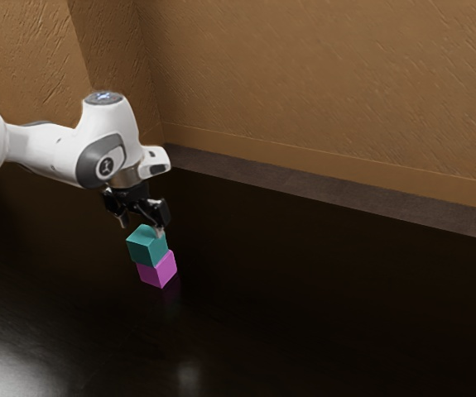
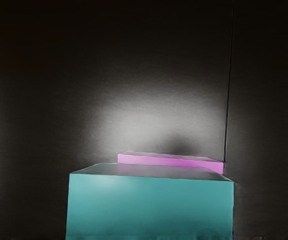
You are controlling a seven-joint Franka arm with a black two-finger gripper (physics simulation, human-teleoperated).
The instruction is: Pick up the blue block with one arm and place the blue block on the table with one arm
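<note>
1. Black two-finger gripper (image 1: 142,228), fingers apart, at twelve o'clock from smooth teal-blue cubic block (image 1: 141,251) in exterior view.
2. Teal-blue block atop smooth magenta cubic block (image 1: 162,271), lower one towards five o'clock.

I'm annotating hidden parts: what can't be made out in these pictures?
Top of the magenta block: exterior view, behind the teal block.
Magenta block's lower part: wrist view, behind the teal block.
Teal block's bottom: wrist view, past the lower edge.
Base of the arm: exterior view, past the left edge.
</note>
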